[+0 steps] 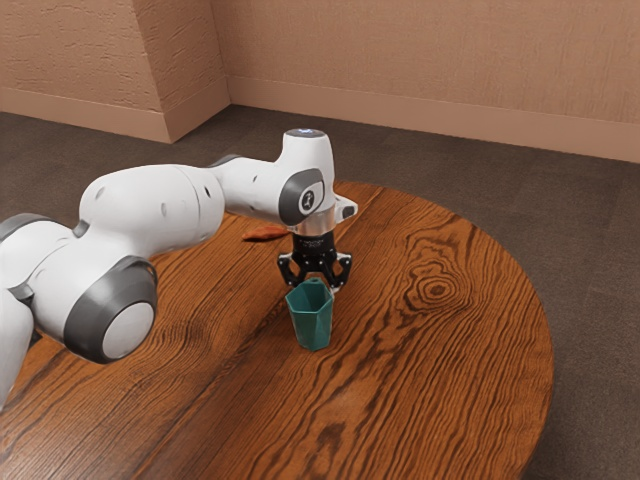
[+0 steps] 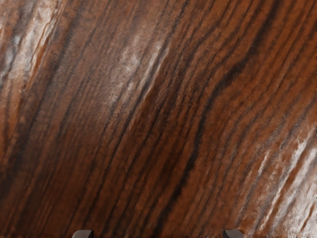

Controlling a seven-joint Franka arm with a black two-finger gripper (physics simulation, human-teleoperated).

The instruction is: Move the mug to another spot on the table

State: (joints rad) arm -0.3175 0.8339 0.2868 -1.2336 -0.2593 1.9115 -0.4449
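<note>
While the arm [image 1: 150, 230] comes in from the exterior view's 9 o'clock side, you have the gripper [image 1: 315, 281] pointing straight down over the round wooden table [image 1: 450, 380]. Fingers are spread wide, nothing between them: in the wrist view the two dark fingertips [image 2: 82, 233] sit far apart with bare wood grain between. The teal mug [image 1: 312, 318] stands upright near the tabletop's middle, mouth up, walls faceted. In the exterior view the gripper is at the mug's 12 o'clock, finger ends about level with the rim; whether they touch the rim you cannot tell from here. A small orange thing [image 1: 265, 233] lies on the table at the mug's 11 o'clock, partly hidden behind the arm, well apart from the mug; too little shows to name it. A ringed knot [image 1: 437, 291] in the grain sits at the mug's 3 o'clock. Grey floor [image 1: 560, 200] and a tan wall [image 1: 450, 50] lie beyond the table's 12 o'clock edge.
</note>
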